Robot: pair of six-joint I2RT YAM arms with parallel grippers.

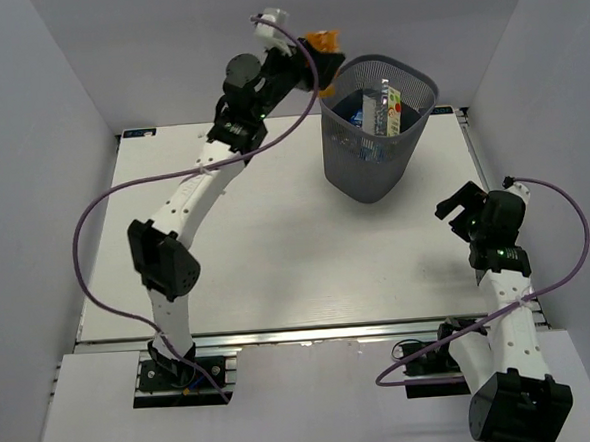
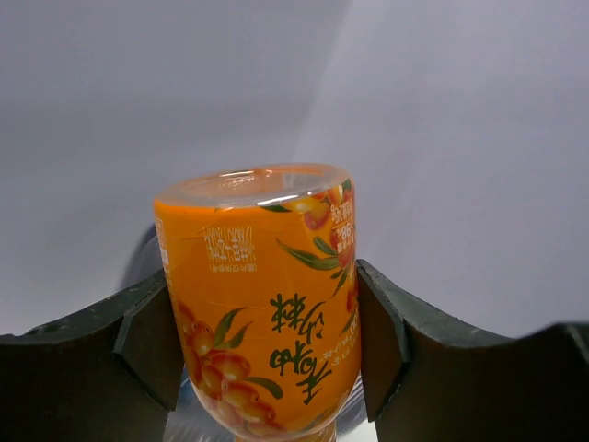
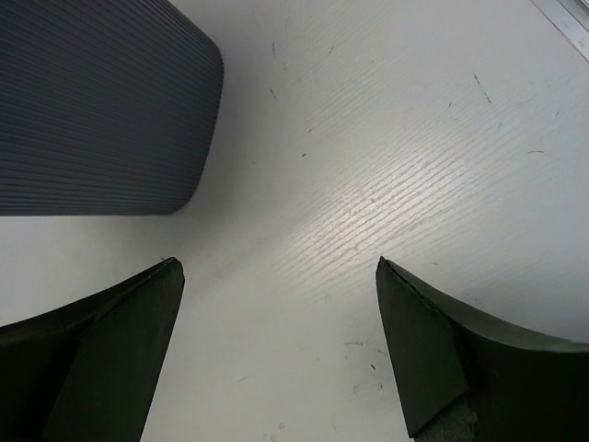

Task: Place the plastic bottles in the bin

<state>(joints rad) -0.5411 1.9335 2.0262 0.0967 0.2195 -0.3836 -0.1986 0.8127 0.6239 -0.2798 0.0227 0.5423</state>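
Observation:
My left gripper is shut on an orange plastic bottle and holds it high, just left of the bin's rim. In the left wrist view the orange bottle fills the gap between my two dark fingers, its base pointing towards the camera. The dark grey wire-mesh bin stands at the far right of the table. Inside it lie several bottles, among them a squarish clear one with a colourful label. My right gripper is open and empty low over the table, right of the bin.
The white table lies between grey walls. A purple cable loops out from the left arm, another from the right arm. The table's metal edge shows at the right wrist view's top right corner.

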